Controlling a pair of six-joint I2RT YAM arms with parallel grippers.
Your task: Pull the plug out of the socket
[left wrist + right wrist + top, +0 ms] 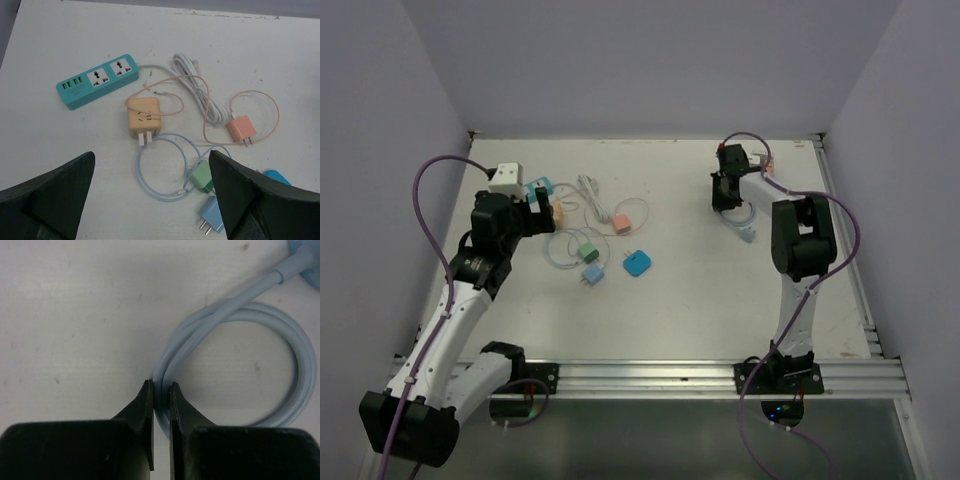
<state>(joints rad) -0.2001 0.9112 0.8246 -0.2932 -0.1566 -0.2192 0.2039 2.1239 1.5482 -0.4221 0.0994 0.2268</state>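
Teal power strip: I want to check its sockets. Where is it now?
The teal power strip lies upper left in the left wrist view, just beyond the yellow adapter, ahead of the open left gripper.

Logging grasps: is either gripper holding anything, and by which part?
The right gripper pinches the pale blue cable at its coil; the left gripper is open, empty.

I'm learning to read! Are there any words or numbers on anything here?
None can be read.
On the teal power strip, any print is too small to tell.
No print shows on the orange plug block, pink charger or pale blue cable.
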